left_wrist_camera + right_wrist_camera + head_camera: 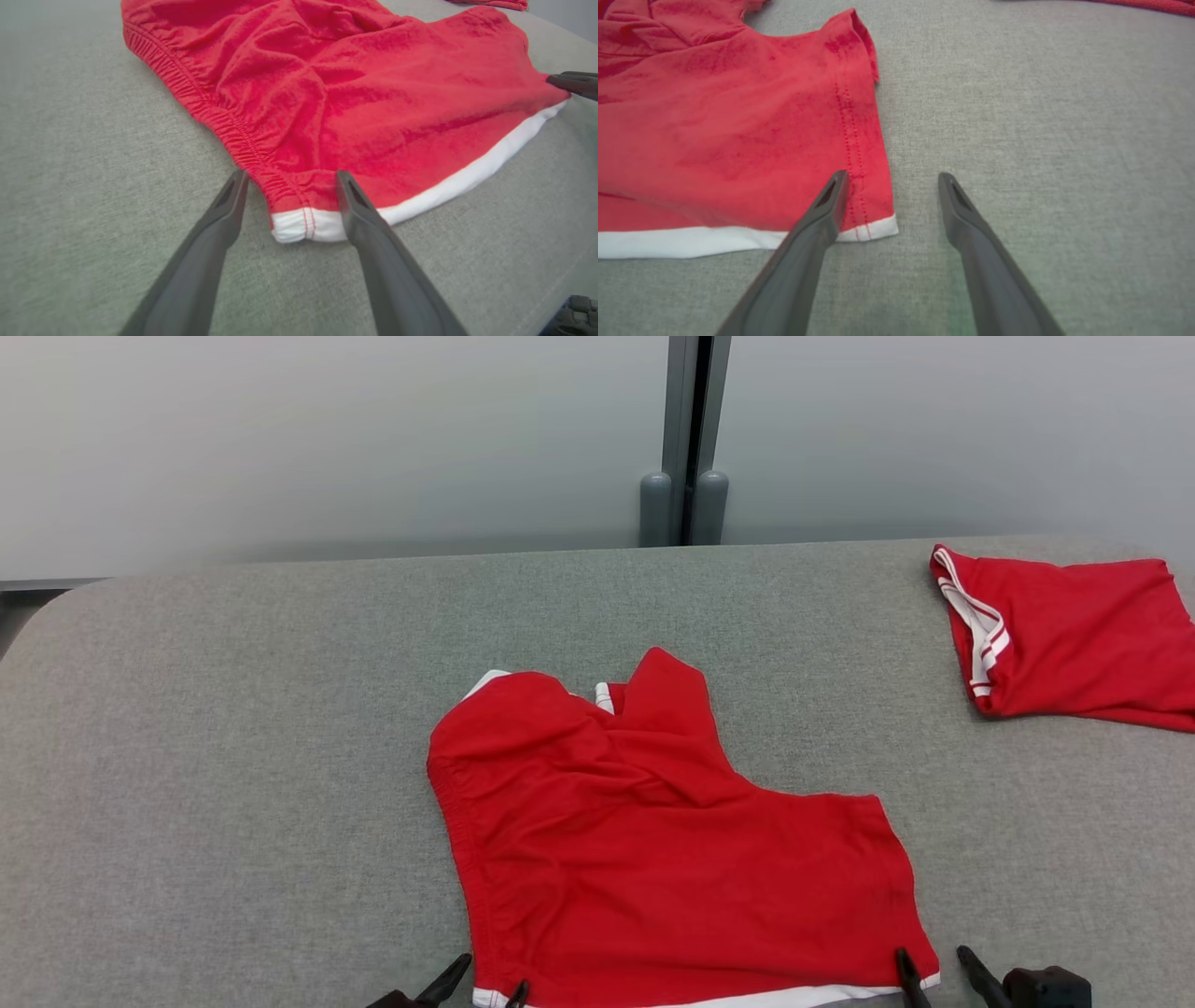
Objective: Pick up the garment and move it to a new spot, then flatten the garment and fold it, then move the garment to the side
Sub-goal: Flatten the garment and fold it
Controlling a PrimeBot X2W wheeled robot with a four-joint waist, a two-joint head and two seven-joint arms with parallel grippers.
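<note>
The garment [653, 840] is soft red knit cloth, matt and faintly fuzzy, with a puckered, stitched elastic edge and a smooth white hem band. Beneath it the tabletop [233, 709] is covered in coarse grey woven fabric, matt throughout. The fingers [205, 261] at the garment's near hem look like dark, smooth, matt plastic. Behind the garment, the wall panels [327, 439] are pale and smooth.
</note>
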